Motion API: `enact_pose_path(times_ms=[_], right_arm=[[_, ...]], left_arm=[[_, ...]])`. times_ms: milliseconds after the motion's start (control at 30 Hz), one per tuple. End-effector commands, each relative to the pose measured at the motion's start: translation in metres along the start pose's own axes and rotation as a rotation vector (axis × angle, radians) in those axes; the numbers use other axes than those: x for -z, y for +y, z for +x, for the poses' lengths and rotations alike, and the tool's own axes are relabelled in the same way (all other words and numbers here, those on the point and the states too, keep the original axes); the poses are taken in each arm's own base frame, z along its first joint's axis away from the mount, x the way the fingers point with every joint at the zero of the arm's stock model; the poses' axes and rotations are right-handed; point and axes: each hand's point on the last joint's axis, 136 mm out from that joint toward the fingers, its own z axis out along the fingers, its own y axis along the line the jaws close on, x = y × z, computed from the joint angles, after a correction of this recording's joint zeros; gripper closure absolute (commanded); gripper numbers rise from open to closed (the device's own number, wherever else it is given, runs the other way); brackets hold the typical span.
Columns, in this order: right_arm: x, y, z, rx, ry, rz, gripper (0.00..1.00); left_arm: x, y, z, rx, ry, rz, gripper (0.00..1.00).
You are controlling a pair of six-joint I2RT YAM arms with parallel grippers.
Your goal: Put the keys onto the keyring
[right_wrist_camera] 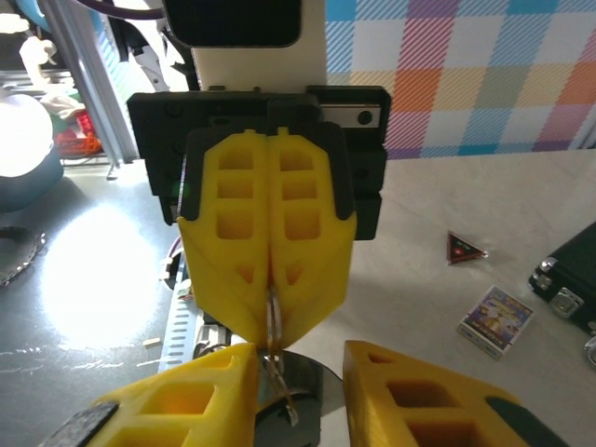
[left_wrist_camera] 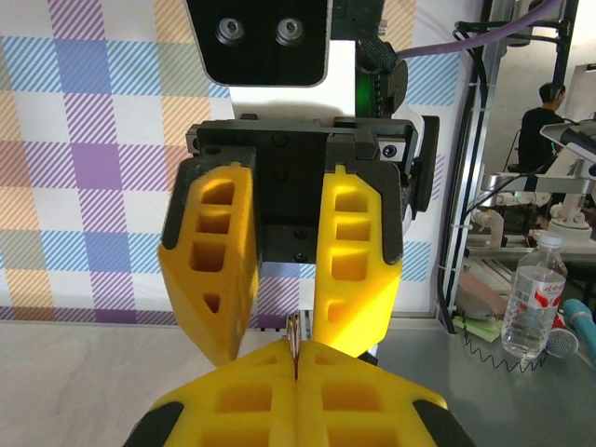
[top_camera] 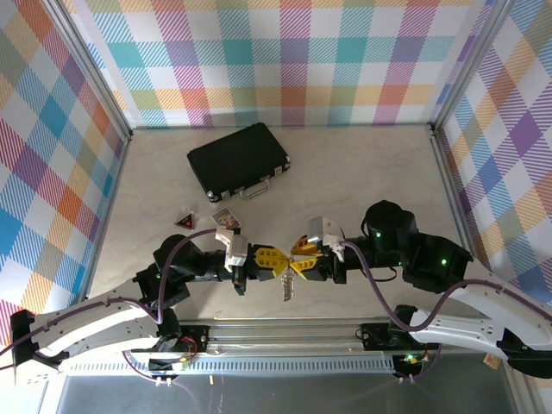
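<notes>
Meanwhile, over the near edge of the worktop, the left gripper held the keyring clamped, keys hanging, nose-to-nose with the right gripper, whose jaws stood apart.

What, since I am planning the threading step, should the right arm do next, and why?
Probably ease the right tool shut on the key. The left tool is clamped on the keyring, the key dangles below it, and the right tool's open fingers flank that metal, so gripping it seems next.
</notes>
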Motion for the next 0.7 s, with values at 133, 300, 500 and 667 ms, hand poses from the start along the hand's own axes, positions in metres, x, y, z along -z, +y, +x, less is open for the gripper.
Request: enact_pose_path(times_ms=[133,300,500,667], right_arm=[[-0.001,0.008,-0.007,0.007,-0.033,-0.059,0.87],[0.000,0.009,-0.005,0.012,-0.018,-0.062,1.00],[0.001,0.010,0.000,0.024,0.042,-0.068,1.00],[0.003,0.005,0.006,0.034,0.109,-0.041,1.00]], left_arm=[[0.006,-0.006,-0.016,-0.027,-0.060,0.015,1.00],[0.006,-0.005,-0.015,-0.030,-0.044,0.006,1.00],[0.009,0.004,-0.009,-0.035,0.042,-0.059,0.87],[0.016,0.013,0.002,-0.058,0.174,-0.128,0.75]])
